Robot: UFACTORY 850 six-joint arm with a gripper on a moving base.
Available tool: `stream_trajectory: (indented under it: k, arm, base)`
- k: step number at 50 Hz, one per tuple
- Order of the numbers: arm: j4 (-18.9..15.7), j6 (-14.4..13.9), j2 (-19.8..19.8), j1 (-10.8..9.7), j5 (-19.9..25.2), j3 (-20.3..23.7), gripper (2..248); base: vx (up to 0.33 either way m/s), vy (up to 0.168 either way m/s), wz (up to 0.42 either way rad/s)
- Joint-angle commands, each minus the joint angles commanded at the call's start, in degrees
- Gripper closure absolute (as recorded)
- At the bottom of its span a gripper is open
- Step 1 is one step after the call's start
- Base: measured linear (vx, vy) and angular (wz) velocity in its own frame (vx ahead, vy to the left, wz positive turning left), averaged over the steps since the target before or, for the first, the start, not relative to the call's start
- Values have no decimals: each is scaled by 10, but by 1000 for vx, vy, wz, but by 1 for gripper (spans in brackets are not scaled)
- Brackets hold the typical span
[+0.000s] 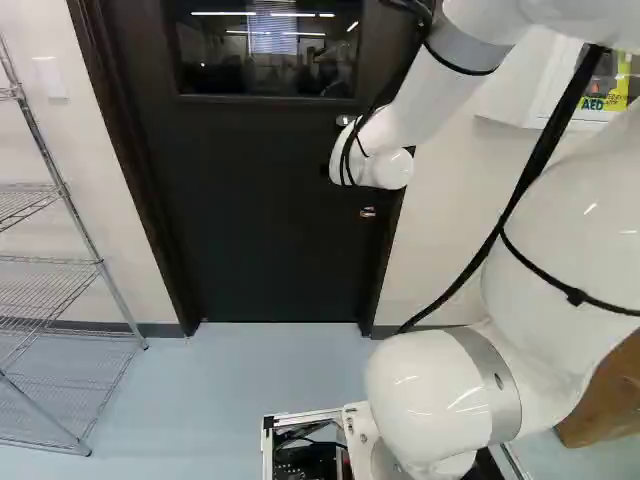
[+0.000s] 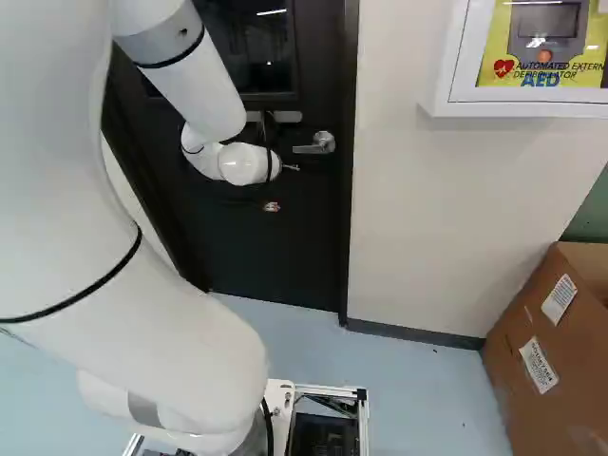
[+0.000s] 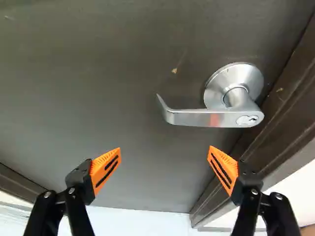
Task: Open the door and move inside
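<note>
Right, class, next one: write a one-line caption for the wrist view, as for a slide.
Orange-padded jaws stand wide open before a dark, closed door, its silver lever handle not yet gripped.

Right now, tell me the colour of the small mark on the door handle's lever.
Red; the wrist view shows the lever best.

A pale blue floor lies below the fingers, running ahead to the foot of the door. On it, well apart from the fingers on their left, stands a metal wire rack with its feet on the blue surface. Off to the fingers' right and lower down, a brown cardboard box rests near the wall, with two white labels on one side.
</note>
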Motion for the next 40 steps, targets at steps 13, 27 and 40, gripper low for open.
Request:
stream_trajectory:
  k: [13,27,40]
  arm:
    - [0,0,53,-5,0,33,3]
    - [0,0,76,-5,0,35,3]
    - [0,0,91,-5,0,31,3]
  base:
    - [0,0,0]
    - [0,0,0]
    - [0,0,0]
